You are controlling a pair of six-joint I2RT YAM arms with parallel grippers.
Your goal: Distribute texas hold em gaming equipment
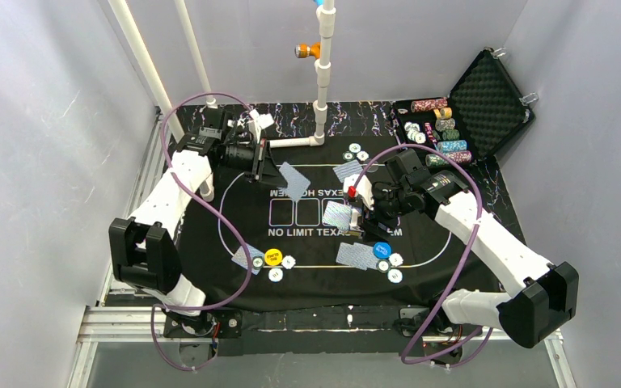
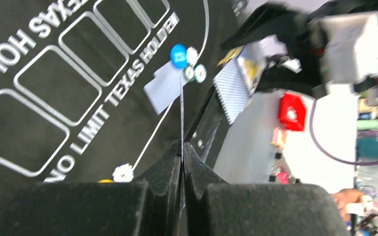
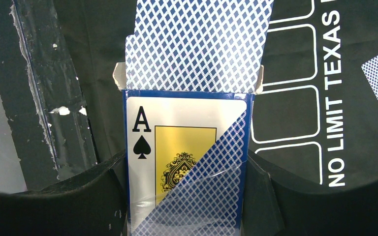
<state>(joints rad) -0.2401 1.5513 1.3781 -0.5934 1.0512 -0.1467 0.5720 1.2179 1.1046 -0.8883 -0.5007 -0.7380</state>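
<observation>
My left gripper (image 1: 268, 170) (image 2: 182, 143) is shut on a single playing card (image 1: 294, 180), held above the far left of the mat and seen edge-on as a thin line (image 2: 182, 113) in the left wrist view. Over the mat's middle, my right gripper (image 1: 362, 213) (image 3: 187, 164) is shut on an opened card box (image 3: 177, 128) printed with an ace of spades. Blue-backed cards (image 3: 197, 44) stick out of its top. A yellow button (image 1: 272, 257) and a blue button (image 1: 382, 249) (image 2: 178, 55) lie near the front line, each with white chips (image 1: 276, 275) (image 1: 395, 276) and face-down cards (image 1: 242, 259) (image 1: 356, 255) beside it.
The black mat (image 1: 307, 234) is printed "NO LIMIT TEXAS HOLD'EM". An open foam-lined case (image 1: 489, 97) with chip stacks (image 1: 445, 129) stands at the back right. A white pipe post (image 1: 322, 89) rises at the back centre. Another card (image 1: 348, 171) and a few chips (image 1: 356, 151) lie at the far side.
</observation>
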